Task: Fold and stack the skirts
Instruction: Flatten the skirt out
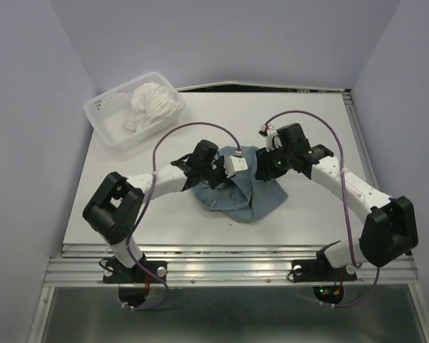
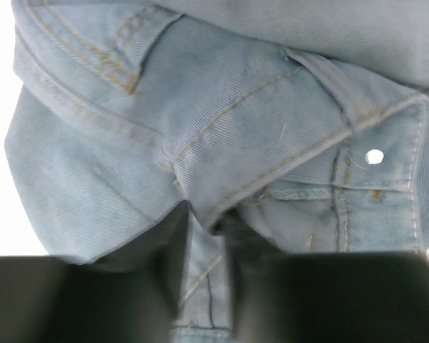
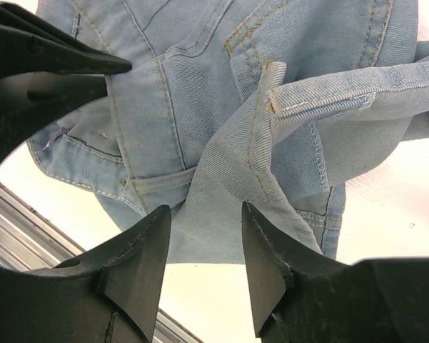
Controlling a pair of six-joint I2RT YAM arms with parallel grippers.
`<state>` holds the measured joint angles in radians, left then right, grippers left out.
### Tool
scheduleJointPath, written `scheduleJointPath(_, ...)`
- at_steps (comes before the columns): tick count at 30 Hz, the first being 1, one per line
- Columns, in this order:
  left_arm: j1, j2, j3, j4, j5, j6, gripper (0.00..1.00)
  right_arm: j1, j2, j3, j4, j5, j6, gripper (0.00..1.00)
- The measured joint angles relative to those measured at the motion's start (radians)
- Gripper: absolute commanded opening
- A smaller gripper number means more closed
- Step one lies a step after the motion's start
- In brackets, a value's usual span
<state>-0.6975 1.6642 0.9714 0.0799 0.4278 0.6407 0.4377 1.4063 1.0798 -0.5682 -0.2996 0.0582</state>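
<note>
The blue-grey denim skirt (image 1: 235, 199) lies bunched in the middle of the table. My left gripper (image 1: 237, 168) is down on its left part and shut on a seamed fold of it (image 2: 203, 236); the cloth (image 2: 271, 107) fills the left wrist view. My right gripper (image 1: 268, 163) hovers over the skirt's right part, open, with a raised fold (image 3: 221, 179) just off its tips (image 3: 205, 214). The white ruffled skirt (image 1: 151, 106) is crumpled in the basket at the far left.
The white mesh basket (image 1: 100, 118) stands at the table's far left corner. A metal rail (image 1: 221, 259) runs along the near edge and shows in the right wrist view (image 3: 21, 211). Purple cables loop over both arms.
</note>
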Motion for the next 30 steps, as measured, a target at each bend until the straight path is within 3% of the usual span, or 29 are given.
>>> scheduleJointPath(1,-0.001,-0.002,0.000,0.002,-0.016,-0.003,0.06,0.000,-0.002,0.000,0.000,-0.002,-0.002,0.57)
scheduleJointPath(2,0.001,-0.004,0.000,0.004,-0.027,-0.009,0.01,0.000,-0.005,0.000,0.000,-0.005,-0.005,0.63)
scheduleJointPath(5,0.013,-0.014,0.015,-0.005,-0.048,-0.027,0.00,0.000,-0.005,0.014,0.000,-0.012,-0.027,0.71)
scheduleJointPath(13,0.077,-0.146,0.121,-0.018,-0.058,-0.042,0.00,-0.039,0.062,0.210,0.023,-0.016,-0.175,0.71)
scheduleJointPath(19,-0.009,-0.235,0.136,-0.076,-0.044,0.214,0.04,-0.160,0.212,0.393,0.019,-0.060,-0.257,0.71)
scheduleJointPath(23,-0.143,-0.267,0.044,-0.069,-0.065,0.386,0.03,-0.201,0.312,0.500,-0.046,-0.157,-0.378,0.71)
scheduleJointPath(26,-0.219,-0.271,-0.043,-0.037,-0.068,0.452,0.06,-0.201,0.327,0.503,-0.105,-0.235,-0.495,0.72)
scheduleJointPath(30,-0.216,-0.345,-0.233,0.074,-0.113,0.561,0.14,-0.198,0.302,0.418,-0.143,-0.308,-0.671,0.71)
